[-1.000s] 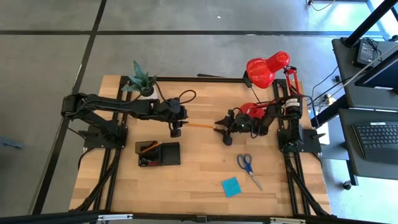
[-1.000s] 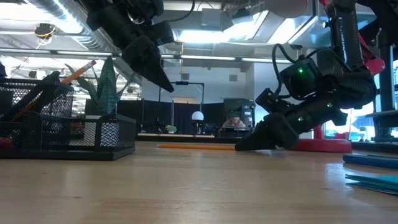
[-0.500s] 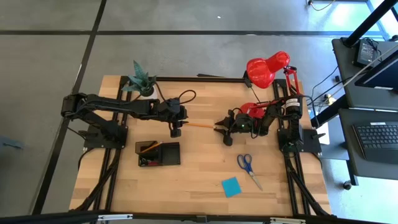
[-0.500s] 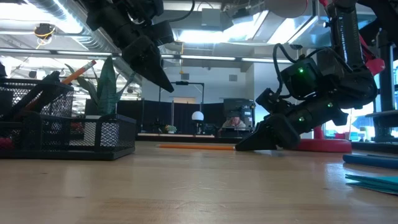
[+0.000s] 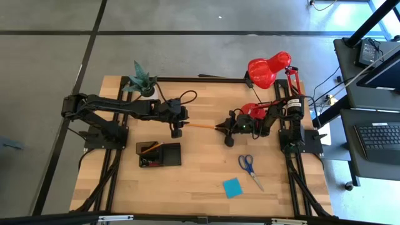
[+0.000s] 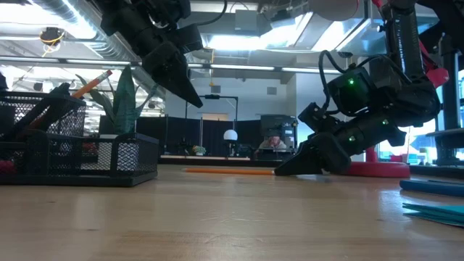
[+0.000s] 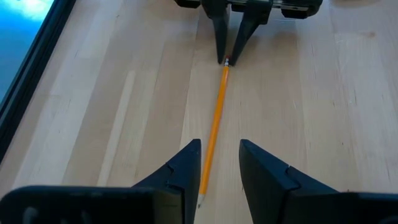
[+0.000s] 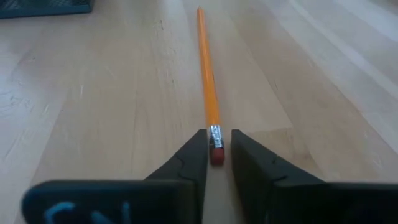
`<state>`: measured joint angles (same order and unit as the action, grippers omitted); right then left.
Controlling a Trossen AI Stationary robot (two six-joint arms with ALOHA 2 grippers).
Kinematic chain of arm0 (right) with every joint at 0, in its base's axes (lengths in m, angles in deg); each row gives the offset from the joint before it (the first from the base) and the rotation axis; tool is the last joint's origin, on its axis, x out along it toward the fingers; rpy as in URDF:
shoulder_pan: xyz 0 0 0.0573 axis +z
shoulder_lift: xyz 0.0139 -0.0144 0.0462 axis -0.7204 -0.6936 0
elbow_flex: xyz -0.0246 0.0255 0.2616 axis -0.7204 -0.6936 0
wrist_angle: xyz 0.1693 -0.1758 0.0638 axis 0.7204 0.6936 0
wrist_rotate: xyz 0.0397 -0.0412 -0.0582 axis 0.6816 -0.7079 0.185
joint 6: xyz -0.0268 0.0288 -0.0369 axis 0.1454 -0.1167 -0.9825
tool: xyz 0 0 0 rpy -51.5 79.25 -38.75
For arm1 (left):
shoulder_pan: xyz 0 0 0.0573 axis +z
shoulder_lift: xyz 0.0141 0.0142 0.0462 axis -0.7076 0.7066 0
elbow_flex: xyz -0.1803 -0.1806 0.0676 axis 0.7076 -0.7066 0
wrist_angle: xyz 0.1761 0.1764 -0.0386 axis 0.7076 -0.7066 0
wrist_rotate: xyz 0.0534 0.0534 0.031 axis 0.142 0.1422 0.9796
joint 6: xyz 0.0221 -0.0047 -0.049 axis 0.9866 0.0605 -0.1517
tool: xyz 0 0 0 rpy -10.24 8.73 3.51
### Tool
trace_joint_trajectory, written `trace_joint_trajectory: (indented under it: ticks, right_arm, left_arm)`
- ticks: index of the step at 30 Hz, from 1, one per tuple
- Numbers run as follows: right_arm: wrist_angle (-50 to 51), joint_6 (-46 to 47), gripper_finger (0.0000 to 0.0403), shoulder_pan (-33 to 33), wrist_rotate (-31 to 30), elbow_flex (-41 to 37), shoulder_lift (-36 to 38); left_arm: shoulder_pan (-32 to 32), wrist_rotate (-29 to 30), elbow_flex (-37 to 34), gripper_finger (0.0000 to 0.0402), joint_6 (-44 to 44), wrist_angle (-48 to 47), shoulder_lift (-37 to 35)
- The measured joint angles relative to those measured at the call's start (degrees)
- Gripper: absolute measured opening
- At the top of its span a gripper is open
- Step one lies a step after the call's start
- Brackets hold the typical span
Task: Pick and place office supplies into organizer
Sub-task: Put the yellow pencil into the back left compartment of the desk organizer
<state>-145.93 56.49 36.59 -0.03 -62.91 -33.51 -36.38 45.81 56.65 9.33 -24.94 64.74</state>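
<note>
— Where's the orange pencil (image 5: 201, 126)?

— Flat on the wooden table (image 5: 200, 178), up and to the right of the black mesh organizer (image 5: 159, 154), which already holds another pencil (image 6: 93, 81).

— And the right gripper (image 8: 217, 153)?

— Low at the pencil's eraser end, fingers nearly together on either side of the eraser; a firm clamp can't be confirmed.

— The left gripper (image 7: 219, 163)?

— Above the pencil's other end, fingers apart, holding nothing.

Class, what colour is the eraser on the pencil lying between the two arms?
Red eraser, clearest in the right wrist view.
</note>
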Motion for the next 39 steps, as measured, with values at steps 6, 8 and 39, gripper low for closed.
trace_joint_trajectory:
  ticks: [6, 8, 39]
  right_arm:
    - [0.0, 0.0, 0.0033, 0.0, -0.1, 0.0, 0.0]
    - [0.0, 0.0, 0.0019, 0.0, -0.1, 0.0, 0.0]
    - [13.1, 15.5, 0.0012, 0.5, 0.0, 7.0, 18.9]
  left_arm:
    - [0.0, 0.0, 0.0, 0.0102, 0.0, 0.0, 0.0]
    - [0.0, 0.0, 0.0, 0.0102, 0.0, 0.0, 0.0]
    - [-9.5, 18.2, 0.0, 0.0169, 31.7, 8.1, 1.2]
